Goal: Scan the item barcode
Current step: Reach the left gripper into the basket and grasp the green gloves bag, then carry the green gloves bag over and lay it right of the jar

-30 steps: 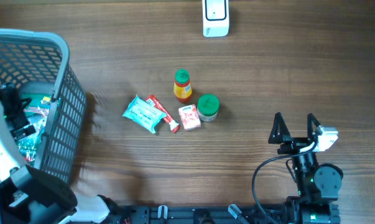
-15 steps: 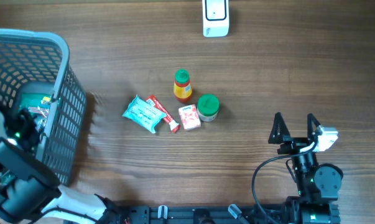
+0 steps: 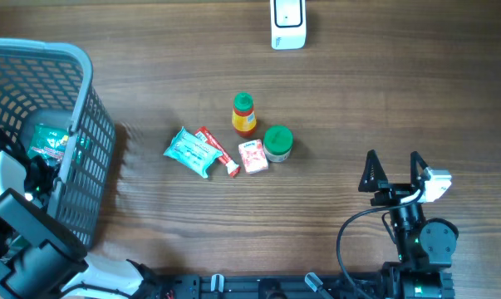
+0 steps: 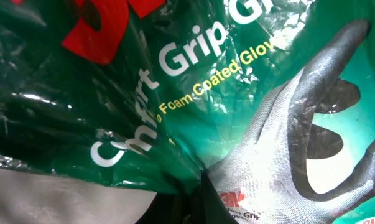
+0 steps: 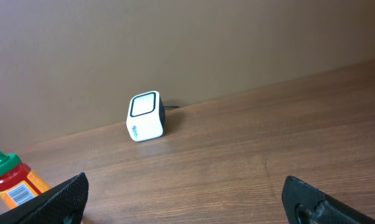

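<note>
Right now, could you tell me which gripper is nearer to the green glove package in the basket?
Left. The left gripper is in the basket, shut on the glove package; the right gripper stands open far across the table.

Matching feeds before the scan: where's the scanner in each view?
Overhead: scanner at the top edge, right of centre.
Left wrist: not in it; a glove pack fills the frame.
Right wrist: scanner left of centre, mid-height.
Shared landmark: the orange bottle, mid-table overhead, bottom left in right wrist.
</note>
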`<action>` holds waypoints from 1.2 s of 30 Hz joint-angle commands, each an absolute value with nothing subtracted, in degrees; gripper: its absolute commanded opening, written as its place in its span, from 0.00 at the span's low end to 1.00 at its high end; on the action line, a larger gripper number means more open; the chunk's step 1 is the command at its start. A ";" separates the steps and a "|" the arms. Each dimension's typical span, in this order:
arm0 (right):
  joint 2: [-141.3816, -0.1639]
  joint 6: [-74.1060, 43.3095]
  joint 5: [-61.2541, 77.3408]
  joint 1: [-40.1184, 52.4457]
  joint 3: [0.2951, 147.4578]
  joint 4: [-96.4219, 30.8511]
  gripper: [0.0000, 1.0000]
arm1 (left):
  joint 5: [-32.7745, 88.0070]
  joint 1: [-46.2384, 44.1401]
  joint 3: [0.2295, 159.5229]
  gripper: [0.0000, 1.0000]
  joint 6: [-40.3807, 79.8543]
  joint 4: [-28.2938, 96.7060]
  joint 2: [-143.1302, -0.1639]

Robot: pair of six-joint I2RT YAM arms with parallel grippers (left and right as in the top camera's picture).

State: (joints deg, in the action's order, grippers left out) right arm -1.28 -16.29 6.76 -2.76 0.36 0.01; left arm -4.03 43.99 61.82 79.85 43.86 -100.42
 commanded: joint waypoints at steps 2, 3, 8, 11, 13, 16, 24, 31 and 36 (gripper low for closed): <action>-1.30 -16.67 5.98 -2.42 0.30 0.30 1.00 | -4.47 44.21 59.13 0.04 77.65 44.99 -102.39; -1.30 -16.69 5.98 -2.42 0.30 0.30 1.00 | -4.32 44.21 59.77 0.04 75.55 44.97 -101.10; -1.30 -16.67 5.98 -2.42 0.30 0.30 1.00 | -3.57 44.21 62.72 0.04 70.43 46.09 -92.84; -1.30 -16.67 5.98 -2.42 0.30 0.30 1.00 | -0.34 44.21 63.53 0.04 68.73 46.04 -86.94; -1.30 -16.69 5.98 -2.42 0.30 0.30 1.00 | 0.89 44.18 63.70 0.04 67.64 46.04 -82.67; -1.30 -16.69 6.00 -2.42 0.30 0.30 1.00 | 1.08 44.16 63.75 0.04 66.17 46.52 -76.60; -1.30 -16.69 6.00 -2.42 0.30 0.30 1.00 | 2.59 44.14 64.18 0.04 63.35 47.31 -64.93; -1.30 -16.69 5.98 -2.42 0.30 0.30 1.00 | 2.57 44.16 68.88 0.04 63.26 47.35 -60.69; -1.30 -16.67 5.98 -2.42 0.30 0.30 1.00 | 7.94 44.14 76.34 0.04 63.13 47.24 -60.75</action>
